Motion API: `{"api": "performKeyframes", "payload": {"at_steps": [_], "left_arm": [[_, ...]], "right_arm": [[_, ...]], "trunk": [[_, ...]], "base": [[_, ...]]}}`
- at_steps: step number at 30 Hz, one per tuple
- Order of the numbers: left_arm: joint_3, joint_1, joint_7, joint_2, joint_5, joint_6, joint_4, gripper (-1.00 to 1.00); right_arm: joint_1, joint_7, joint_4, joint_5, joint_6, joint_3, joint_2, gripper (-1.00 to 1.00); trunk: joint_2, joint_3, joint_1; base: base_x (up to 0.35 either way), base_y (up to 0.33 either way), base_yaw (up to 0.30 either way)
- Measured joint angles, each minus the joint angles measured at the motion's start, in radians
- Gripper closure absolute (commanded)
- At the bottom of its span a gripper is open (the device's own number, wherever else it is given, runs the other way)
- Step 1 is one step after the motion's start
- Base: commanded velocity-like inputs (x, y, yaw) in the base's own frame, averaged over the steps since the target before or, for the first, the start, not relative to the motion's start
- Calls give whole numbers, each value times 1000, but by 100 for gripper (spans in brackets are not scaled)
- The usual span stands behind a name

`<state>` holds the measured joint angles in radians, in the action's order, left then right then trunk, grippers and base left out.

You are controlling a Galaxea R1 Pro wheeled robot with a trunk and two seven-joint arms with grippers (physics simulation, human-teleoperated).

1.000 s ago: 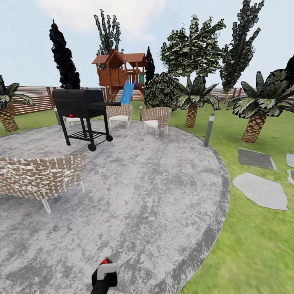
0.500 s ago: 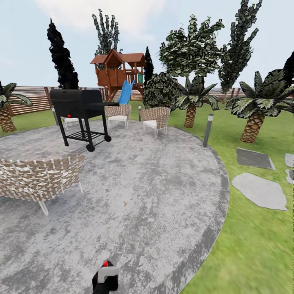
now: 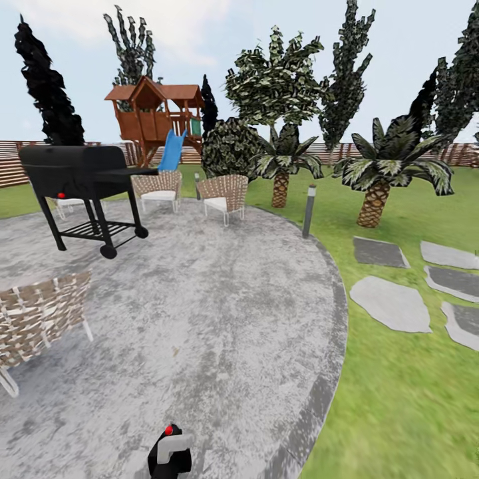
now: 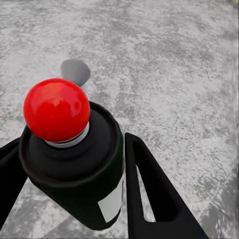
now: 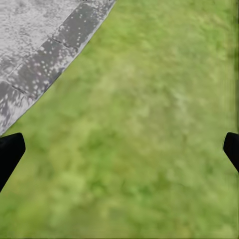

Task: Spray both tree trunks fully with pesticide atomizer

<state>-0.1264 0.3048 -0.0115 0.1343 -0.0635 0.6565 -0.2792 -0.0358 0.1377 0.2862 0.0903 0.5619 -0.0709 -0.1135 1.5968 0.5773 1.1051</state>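
Observation:
The pesticide atomizer shows at the bottom edge of the head view, a dark bottle with a light grey head and a red knob. In the left wrist view the atomizer stands between two black fingers, and my left gripper is shut on it above the grey stone patio. My right gripper is open, its fingertips wide apart over grass beside the patio's edge. A broad-crowned leafy tree rises beyond the patio, its trunk hidden behind a palm.
On the round patio stand a black grill and wicker chairs. A lamp post, palms, stepping stones, the playset and fence lie around it on the lawn.
The whole head view has swung to the right, so grill, chairs and playset sit further left in the picture. The atomizer stays held in the left gripper.

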Motion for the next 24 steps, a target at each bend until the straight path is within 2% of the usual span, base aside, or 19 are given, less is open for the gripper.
{"api": "performKeyframes", "payload": {"at_steps": [8, 9, 10, 12, 24], "left_arm": [[1, 0, -1, 0, -1, 0, 0, 100], [-1, 3, 0, -3, 1, 0, 0, 100], [3, 0, -1, 0, -3, 0, 0, 100], [2, 0, -1, 0, -1, 0, 0, 100], [2, 0, 0, 0, -2, 0, 0, 100]], "right_arm": [[0, 0, 0, 0, 0, 0, 0, -100], [-5, 0, 0, -2, 0, 2, 2, -100], [1, 0, 0, 0, 0, -1, 0, -100], [0, 0, 0, 0, 0, 0, 0, -100], [0, 0, 0, 0, 0, -1, 0, -100]], "trunk": [[0, 0, 0], [-9, 14, -9], [-7, 0, -11], [0, 0, 0], [0, 0, 0]], "base": [[318, -140, -300], [279, -197, -300], [271, -203, -300], [248, -219, -300], [150, -300, -300]]}}
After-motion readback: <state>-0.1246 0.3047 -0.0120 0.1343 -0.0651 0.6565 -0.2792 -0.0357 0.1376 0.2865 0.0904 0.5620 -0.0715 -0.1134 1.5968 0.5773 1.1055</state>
